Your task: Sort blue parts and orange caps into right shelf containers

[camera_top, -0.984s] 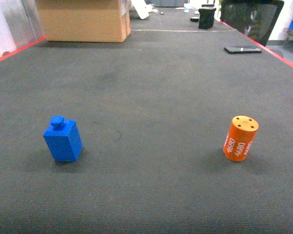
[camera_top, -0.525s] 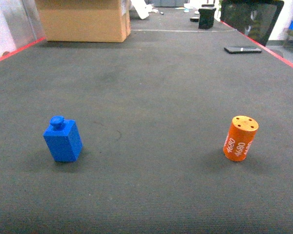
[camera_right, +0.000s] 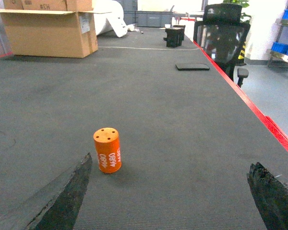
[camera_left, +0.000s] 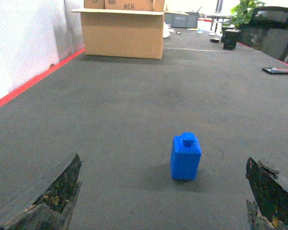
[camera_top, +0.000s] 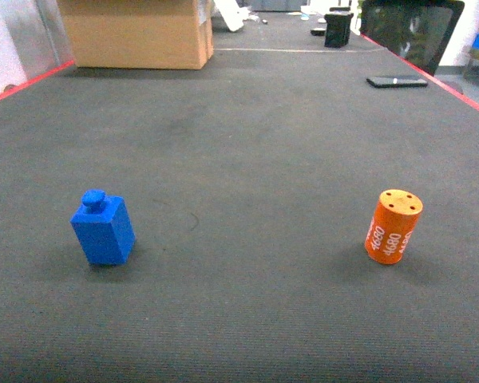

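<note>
A blue part (camera_top: 103,228) is standing upright on the dark grey desk (camera_top: 247,144), toward the left side and close to the near edge, with its small round knob pointing up. An orange cap (camera_top: 393,227) is standing well apart from it, toward the right side of the desk, at about the same depth. Its flat top is showing small holes and white digits are running along its wall.

In the left wrist view the left gripper (camera_left: 163,201) is facing the blue part (camera_left: 185,156) – the part is sitting ahead, between the two worn black fingertips (camera_left: 53,196) but not touching them. The jaws are standing wide apart and holding nothing.

In the right wrist view the right gripper (camera_right: 170,199) is also spread wide and empty. The orange cap (camera_right: 107,150) is standing ahead of it, nearer to the left fingertip (camera_right: 62,196) than to the right one, and free of both.

At the far left corner of the desk a cardboard box (camera_top: 136,32) is sitting. Near the right edge, marked by a red line, a flat black item (camera_top: 396,80) is lying – perhaps a phone, it is too small to tell. Behind it a black chair (camera_right: 222,36) is standing just beside the desk.
</note>
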Tool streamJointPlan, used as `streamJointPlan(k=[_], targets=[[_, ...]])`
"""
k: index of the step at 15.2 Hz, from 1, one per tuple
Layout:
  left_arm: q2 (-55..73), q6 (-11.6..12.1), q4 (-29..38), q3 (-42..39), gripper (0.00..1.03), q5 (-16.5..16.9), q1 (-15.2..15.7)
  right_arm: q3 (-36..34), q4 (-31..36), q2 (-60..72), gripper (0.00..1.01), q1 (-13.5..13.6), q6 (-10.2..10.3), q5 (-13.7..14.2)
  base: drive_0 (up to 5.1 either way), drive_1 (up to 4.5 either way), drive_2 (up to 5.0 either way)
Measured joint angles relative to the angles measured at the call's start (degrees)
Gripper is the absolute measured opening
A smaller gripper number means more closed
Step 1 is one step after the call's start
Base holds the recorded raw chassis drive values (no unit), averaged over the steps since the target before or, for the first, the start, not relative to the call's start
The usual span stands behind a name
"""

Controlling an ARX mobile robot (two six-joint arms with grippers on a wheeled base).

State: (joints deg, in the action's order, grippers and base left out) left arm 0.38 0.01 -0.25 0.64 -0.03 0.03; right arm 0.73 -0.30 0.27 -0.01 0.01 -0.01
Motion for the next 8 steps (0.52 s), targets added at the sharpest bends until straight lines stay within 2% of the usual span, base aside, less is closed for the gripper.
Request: streamJointPlan(k=[8], targets=[[0.00, 0.00, 0.00, 0.00, 0.98, 0.00, 0.00, 0.00, 0.00, 0.00, 0.98, 0.00, 0.00, 0.00, 0.0, 0.00, 0.0]])
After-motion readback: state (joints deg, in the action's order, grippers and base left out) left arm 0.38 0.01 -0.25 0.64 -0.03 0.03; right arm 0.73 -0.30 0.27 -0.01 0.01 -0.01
